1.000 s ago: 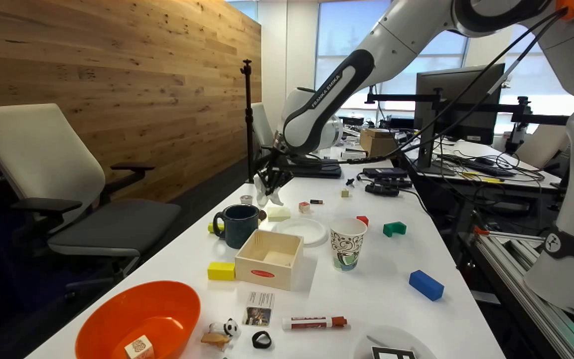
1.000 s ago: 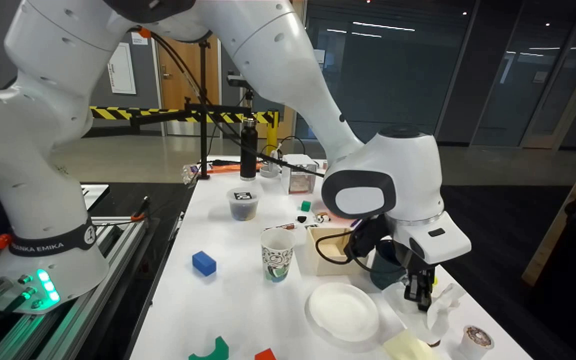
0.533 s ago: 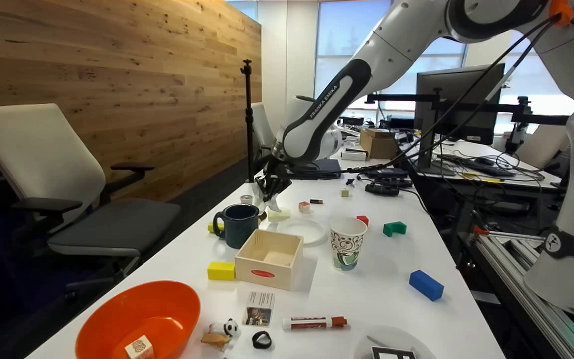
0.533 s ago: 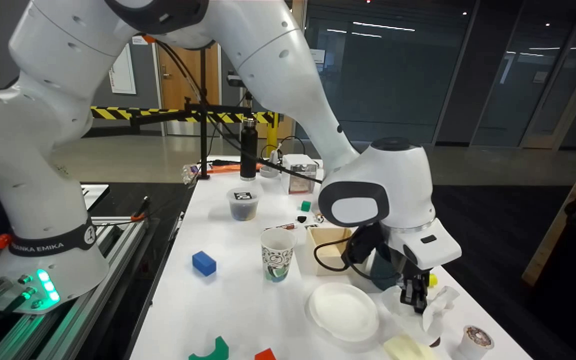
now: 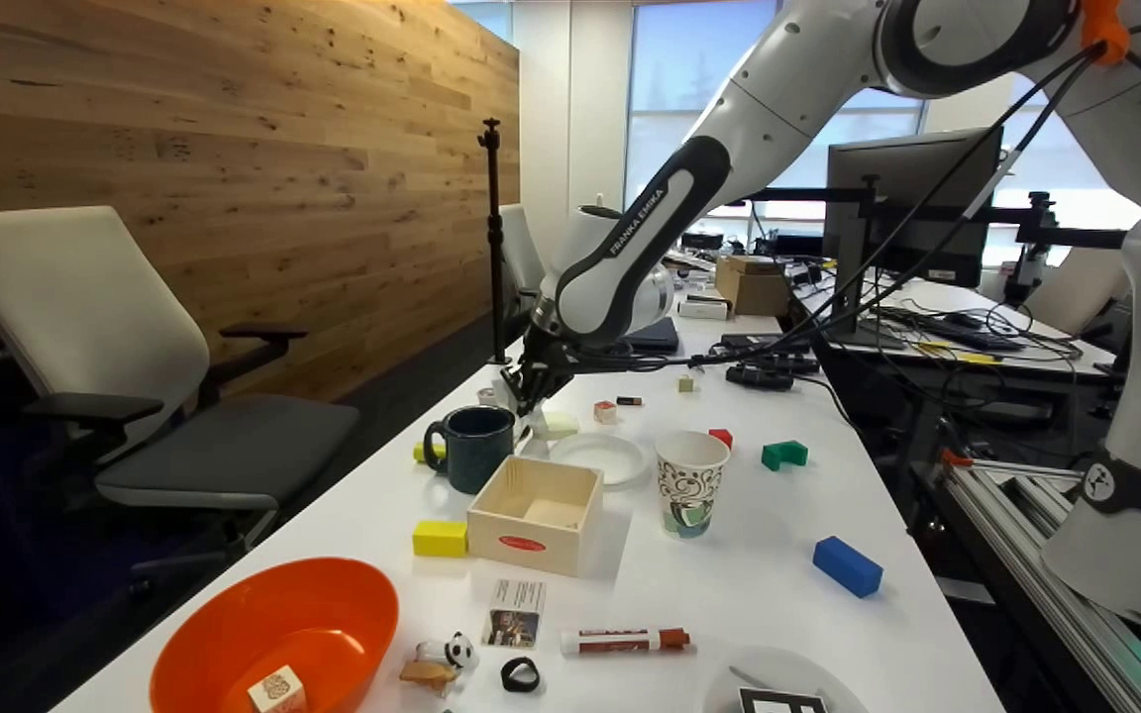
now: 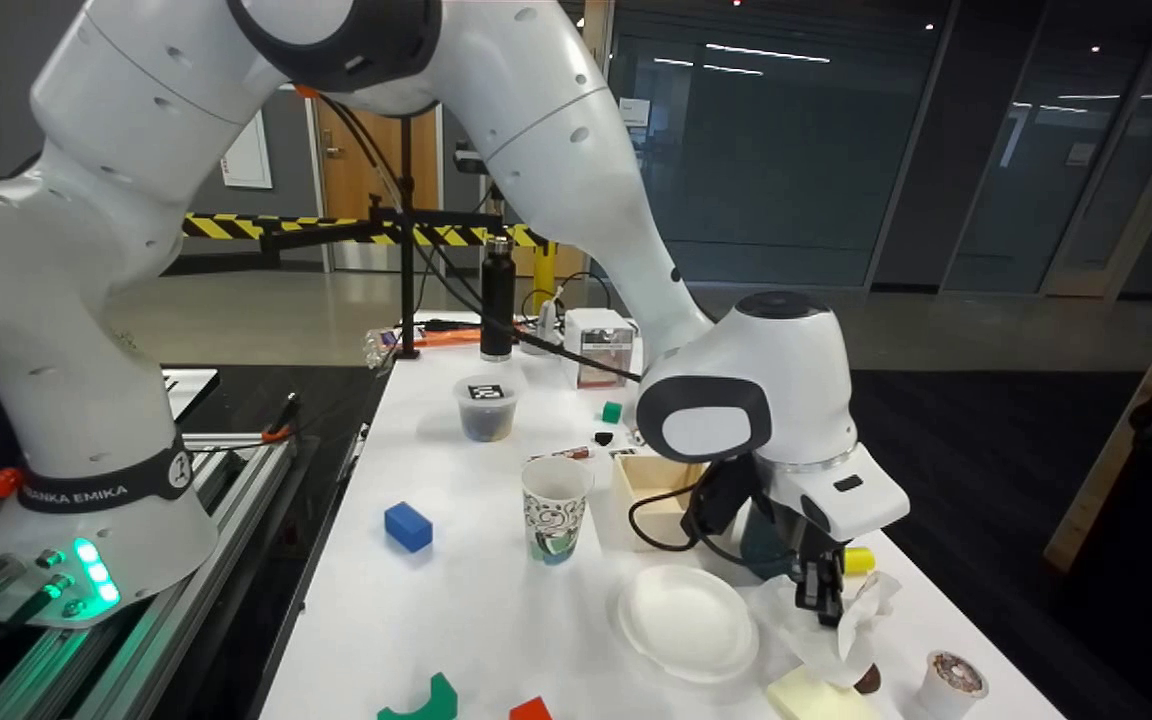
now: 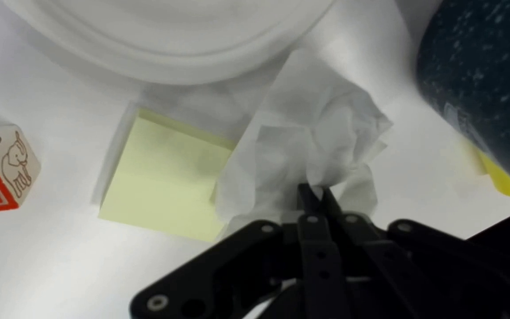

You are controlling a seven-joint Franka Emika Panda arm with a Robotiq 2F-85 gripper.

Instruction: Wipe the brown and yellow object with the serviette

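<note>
My gripper [image 7: 319, 190] is shut on the white crumpled serviette [image 7: 281, 155] in the wrist view. The serviette hangs from the fingertips, low over the table, between the plate, the yellow note pad and the dark mug. In the exterior views the gripper [image 5: 526, 401] [image 6: 829, 618] is just beyond the mug, and the serviette [image 6: 868, 608] spreads around the fingertips. A small brown rounded object [image 6: 868, 680] shows at the serviette's lower edge, beside the note pad. The serviette hides the rest of it, and I cannot tell whether it has yellow on it. It is not visible in the wrist view.
The dark mug [image 7: 481, 79] and white plate [image 7: 184, 66] are close to the gripper. The pale yellow note pad [image 7: 171, 177], a coffee pod [image 6: 954, 682] and a yellow cylinder [image 6: 858, 560] are also near. A wooden box [image 5: 536, 515] and paper cup [image 5: 691, 485] stand farther off.
My gripper has moved down and toward the mug, carrying the serviette along. More of the brown object and of the yellow cylinder now shows. The other objects have stayed put.
</note>
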